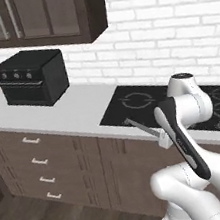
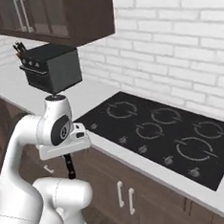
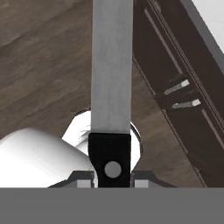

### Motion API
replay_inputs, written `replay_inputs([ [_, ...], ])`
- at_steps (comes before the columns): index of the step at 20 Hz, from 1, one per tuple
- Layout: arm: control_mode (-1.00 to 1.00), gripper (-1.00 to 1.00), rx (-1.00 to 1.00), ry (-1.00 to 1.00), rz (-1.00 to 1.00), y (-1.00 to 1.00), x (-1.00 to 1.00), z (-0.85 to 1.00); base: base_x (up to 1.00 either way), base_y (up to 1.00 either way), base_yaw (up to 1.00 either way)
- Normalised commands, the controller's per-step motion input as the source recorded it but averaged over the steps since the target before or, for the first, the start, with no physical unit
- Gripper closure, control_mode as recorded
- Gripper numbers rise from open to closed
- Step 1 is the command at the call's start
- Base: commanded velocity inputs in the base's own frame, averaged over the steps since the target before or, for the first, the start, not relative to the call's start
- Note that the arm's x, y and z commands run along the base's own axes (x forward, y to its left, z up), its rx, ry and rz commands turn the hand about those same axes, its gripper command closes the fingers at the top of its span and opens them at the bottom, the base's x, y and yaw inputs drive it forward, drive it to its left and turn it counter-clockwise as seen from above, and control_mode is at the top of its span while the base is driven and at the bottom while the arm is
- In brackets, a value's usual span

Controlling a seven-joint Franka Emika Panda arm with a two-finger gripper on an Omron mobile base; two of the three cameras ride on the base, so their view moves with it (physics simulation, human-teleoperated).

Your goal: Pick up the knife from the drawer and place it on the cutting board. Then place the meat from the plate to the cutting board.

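So we've got the knife pinched in our tool, jaws closed snug on the black handle and the grey blade sticking straight out from it. In the left base view the blade pokes out just in front of the cooktop, over the worktop edge. The toaster oven sits well left of the cooktop.

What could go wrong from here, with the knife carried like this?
1. The pincer grips the knife only by its black handle, so the long blade could swing or slip during a wide move.
2. The blade hangs below the hand near the cabinet fronts and the arm's own white body, so a swing might strike either.
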Motion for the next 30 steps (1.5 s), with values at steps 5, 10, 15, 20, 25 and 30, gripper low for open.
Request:
replay_inputs([
  [5,1.00,1.00,0.00,0.00,0.00,0.00,0.00,0.00,0.00,0.67,0.52],
  [10,1.00,1.00,0.00,0.00,0.00,0.00,0.00,0.00,0.00,0.56,0.55],
  [15,1.00,1.00,0.00,0.00,0.00,0.00,0.00,0.00,0.03,0.55,0.59],
  [20,1.00,1.00,0.00,0.00,0.00,0.00,0.00,0.00,0.10,0.50,0.64],
  [25,1.00,1.00,0.00,0.00,0.00,0.00,0.00,0.00,0.14,0.52,0.64],
  [30,1.00,1.00,0.00,0.00,0.00,0.00,0.00,0.00,0.10,0.34,0.65],
])
